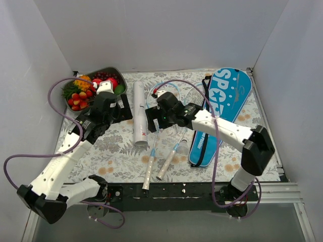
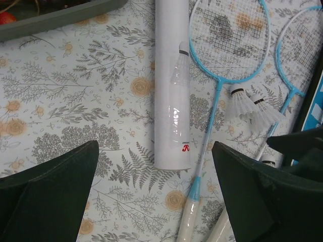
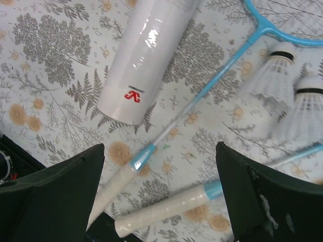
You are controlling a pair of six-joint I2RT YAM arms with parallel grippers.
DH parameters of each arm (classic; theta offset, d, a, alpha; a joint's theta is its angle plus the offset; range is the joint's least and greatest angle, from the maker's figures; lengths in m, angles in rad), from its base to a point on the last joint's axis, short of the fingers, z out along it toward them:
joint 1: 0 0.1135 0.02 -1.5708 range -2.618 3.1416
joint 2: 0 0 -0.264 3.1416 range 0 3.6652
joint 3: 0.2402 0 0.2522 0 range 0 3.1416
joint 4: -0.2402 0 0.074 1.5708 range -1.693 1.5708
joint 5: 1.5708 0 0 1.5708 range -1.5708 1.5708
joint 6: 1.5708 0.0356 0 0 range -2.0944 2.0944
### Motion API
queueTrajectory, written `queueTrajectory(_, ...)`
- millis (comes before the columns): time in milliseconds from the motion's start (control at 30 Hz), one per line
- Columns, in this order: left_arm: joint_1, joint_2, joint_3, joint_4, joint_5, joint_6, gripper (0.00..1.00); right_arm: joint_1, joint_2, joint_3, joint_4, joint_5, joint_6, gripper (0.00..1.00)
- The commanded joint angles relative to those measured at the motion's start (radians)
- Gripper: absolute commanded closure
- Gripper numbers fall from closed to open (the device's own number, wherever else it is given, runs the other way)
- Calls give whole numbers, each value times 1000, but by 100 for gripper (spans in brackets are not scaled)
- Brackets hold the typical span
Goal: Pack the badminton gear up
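The white shuttlecock tube (image 1: 140,113) lies lengthwise at mid table, with one shuttlecock (image 2: 179,65) pictured on it. Two light-blue rackets lie to its right, their handles (image 1: 150,169) (image 1: 169,161) pointing to the near edge. The blue SPORT bag (image 1: 222,108) lies at the right. My left gripper (image 1: 122,112) is open and empty, just left of the tube; in its wrist view (image 2: 155,154) the tube (image 2: 172,85) and a racket head (image 2: 229,40) lie ahead. My right gripper (image 1: 151,120) is open and empty over the racket shafts; its wrist view (image 3: 159,156) shows both handles (image 3: 121,181) (image 3: 166,209) and the tube's end (image 3: 146,55).
A grey tray (image 1: 108,70) of colourful fruit stands at the back left, its rim also in the left wrist view (image 2: 50,20). Two loose shuttlecocks (image 2: 242,101) (image 3: 275,75) lie between the racket shafts. White walls enclose the table on three sides.
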Motion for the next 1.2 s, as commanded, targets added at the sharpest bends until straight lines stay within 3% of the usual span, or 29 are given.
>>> queueTrajectory(0,-3,-135,40,-88,-56,-100,4,41,112,115,55,26,115,2)
queueTrajectory(400,-3,-273,-29,-114,10,-90,5,92,379,322,36,118,290,2)
queueTrajectory(600,-3,-300,-54,-123,27,-68,4,105,523,464,-76,170,327,2)
queueTrajectory(1167,-3,-322,-80,-108,27,-19,4,153,631,471,-186,282,381,2)
